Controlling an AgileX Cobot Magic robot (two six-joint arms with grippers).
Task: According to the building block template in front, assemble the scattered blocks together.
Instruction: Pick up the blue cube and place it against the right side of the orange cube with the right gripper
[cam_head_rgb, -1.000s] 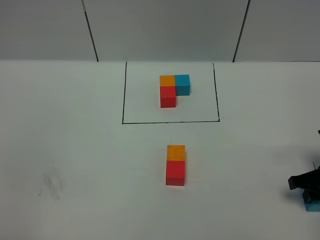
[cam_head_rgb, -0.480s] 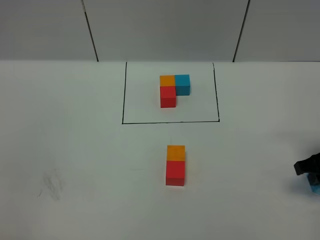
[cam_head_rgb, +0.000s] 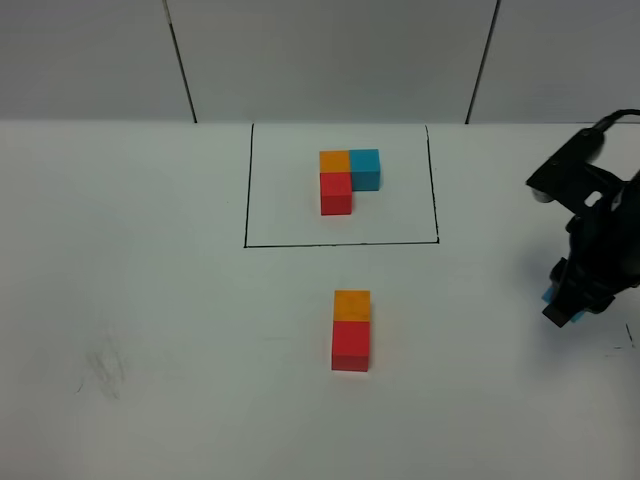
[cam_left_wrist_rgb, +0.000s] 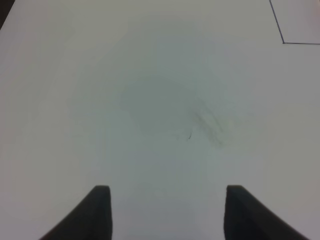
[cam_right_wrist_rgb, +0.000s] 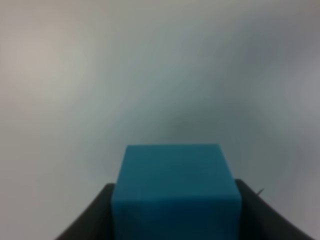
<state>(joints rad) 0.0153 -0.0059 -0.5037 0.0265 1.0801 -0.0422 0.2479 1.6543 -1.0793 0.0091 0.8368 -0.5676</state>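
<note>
Three cubes make up the building block template (cam_head_rgb: 340, 180): orange at the back, light blue touching its right side, red touching its front. They sit inside a thin black frame (cam_head_rgb: 340, 243) drawn on the white counter (cam_head_rgb: 150, 300).

In front of that frame, well clear of the line, the loose orange block (cam_head_rgb: 352, 305) and the loose red block (cam_head_rgb: 351, 345) lie touching, with the orange one nearer the frame.

The third loose piece, the light blue block (cam_right_wrist_rgb: 175, 192), is clamped in the right gripper (cam_head_rgb: 562, 310), far off to the right of the other two. In the high view the arm covers almost all of it and only a sliver of blue shows. In the right wrist view it sits between two dark fingers (cam_right_wrist_rgb: 92, 220), and its lower part is cut off by the picture's edge. The counter behind is blurred, so I cannot tell whether the cube touches the surface.

The left gripper (cam_left_wrist_rgb: 167, 215) shows only in its own wrist view, jaws apart with nothing between them, above bare counter with a faint grey smudge (cam_left_wrist_rgb: 205, 120). One corner of a black line is visible at that picture's edge.
</note>
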